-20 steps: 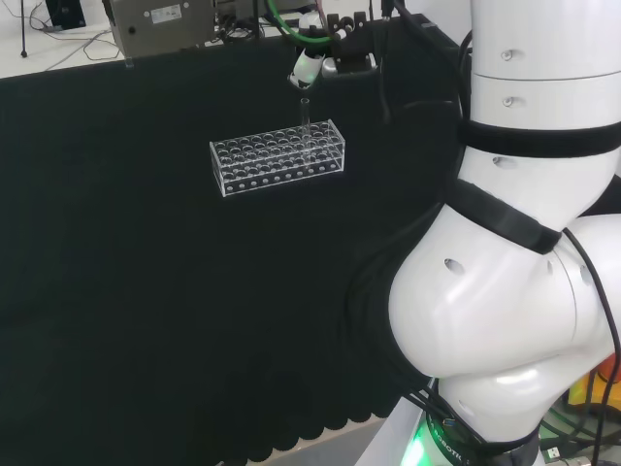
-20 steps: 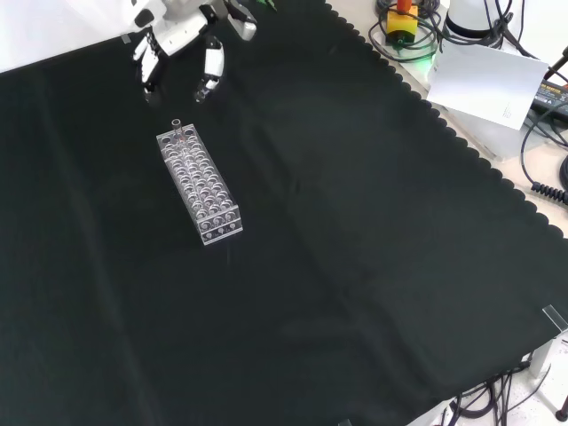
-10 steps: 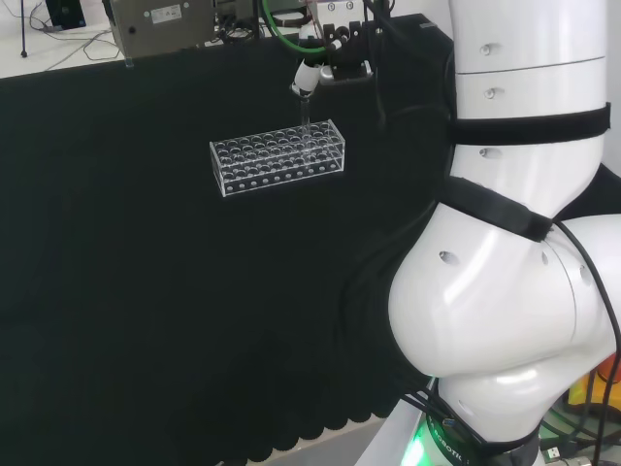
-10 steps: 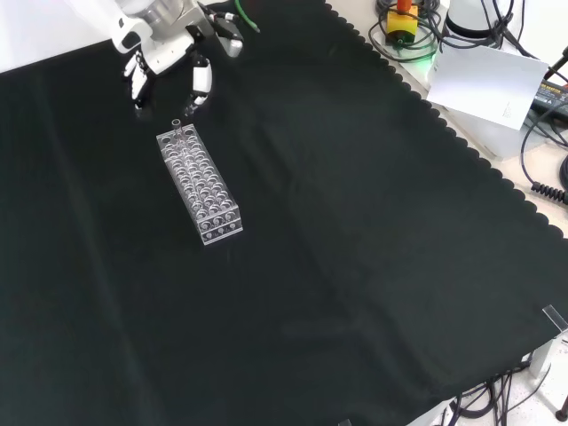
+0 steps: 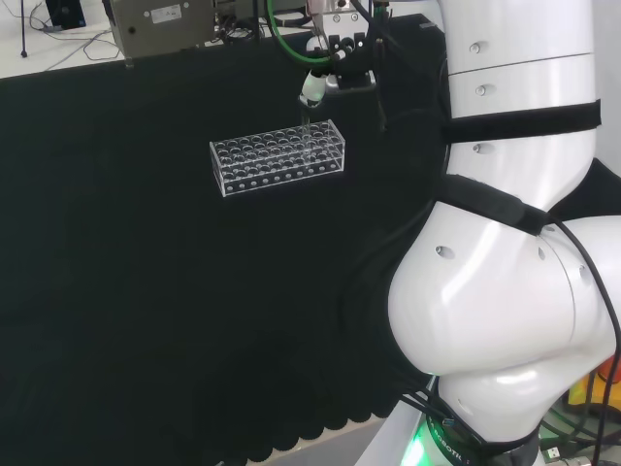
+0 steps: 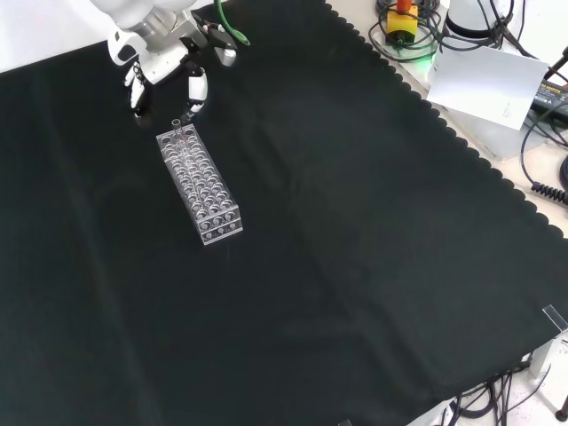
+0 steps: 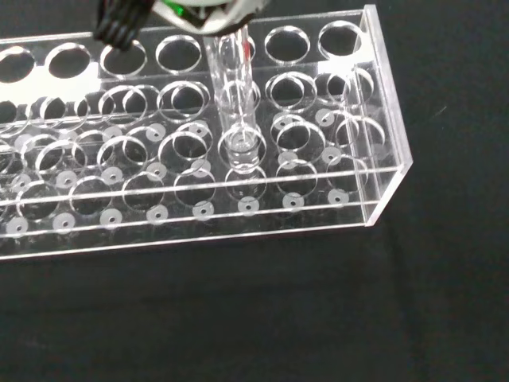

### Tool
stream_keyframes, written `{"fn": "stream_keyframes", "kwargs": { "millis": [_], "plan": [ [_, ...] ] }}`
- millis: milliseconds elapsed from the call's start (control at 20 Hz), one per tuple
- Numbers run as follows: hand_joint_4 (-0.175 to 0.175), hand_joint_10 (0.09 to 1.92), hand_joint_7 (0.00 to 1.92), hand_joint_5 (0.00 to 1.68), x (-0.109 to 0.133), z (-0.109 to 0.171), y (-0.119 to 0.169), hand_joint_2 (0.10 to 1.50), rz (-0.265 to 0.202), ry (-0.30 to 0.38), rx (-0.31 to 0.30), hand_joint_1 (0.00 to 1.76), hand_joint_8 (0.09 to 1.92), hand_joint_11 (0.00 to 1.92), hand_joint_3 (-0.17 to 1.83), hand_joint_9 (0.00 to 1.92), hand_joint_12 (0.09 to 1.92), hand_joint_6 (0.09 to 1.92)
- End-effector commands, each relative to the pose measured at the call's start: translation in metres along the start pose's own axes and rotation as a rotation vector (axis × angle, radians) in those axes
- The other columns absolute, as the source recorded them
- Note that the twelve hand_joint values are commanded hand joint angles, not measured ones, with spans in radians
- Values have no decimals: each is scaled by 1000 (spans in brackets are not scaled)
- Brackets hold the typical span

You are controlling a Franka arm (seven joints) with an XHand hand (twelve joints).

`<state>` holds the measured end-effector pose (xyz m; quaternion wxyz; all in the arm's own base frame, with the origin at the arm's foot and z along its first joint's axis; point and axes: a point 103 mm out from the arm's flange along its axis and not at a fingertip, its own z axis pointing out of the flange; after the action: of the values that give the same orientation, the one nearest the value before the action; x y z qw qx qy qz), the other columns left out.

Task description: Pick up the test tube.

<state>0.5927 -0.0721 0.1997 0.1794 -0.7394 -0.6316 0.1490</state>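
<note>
A clear rack (image 6: 199,186) stands alone on the black cloth (image 6: 355,266). In the front view it sits in the far left part of the bench, its long side running from near right to far left, with wide bare cloth on its right and on the near side. The cloth's scalloped edge runs down the right of that view, and beyond it lie a white box (image 6: 484,82) and cables. In the head view the rack (image 5: 278,157) lies across the far middle of the cloth, well apart from the far edge, where a grey box (image 5: 160,23) stands.

The tube (image 6: 177,130) stands upright in a hole at the rack's far end in the front view, its long axis vertical and its open mouth up, rising above the rack's top plate. The wrist view shows the tube (image 7: 235,103) in a hole a few places in from the rack's end wall, its round bottom low in the rack.

The hand (image 6: 164,60) hangs just above the tube's mouth, fingers (image 6: 195,96) spread apart and pointing down on either side of it, closed on nothing. In the head view a fingertip (image 5: 311,89) sits right over the tube's top; I cannot tell whether it touches.

No readable writing shows on the rack or tube.
</note>
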Motion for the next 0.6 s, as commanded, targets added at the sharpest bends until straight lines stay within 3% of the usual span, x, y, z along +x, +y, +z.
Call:
{"fn": "stream_keyframes", "kwargs": {
  "millis": [50, 600],
  "plan": [
    [-163, 848, 664, 424, 5, 9, -5, 702, -13, 22, 9, 989, 907, 308, 667, 606, 1486, 785],
    [-170, 844, 718, 453, 22, 17, -4, 694, -41, 27, 13, 1006, 916, 344, 684, 645, 1477, 803]
  ]
}}
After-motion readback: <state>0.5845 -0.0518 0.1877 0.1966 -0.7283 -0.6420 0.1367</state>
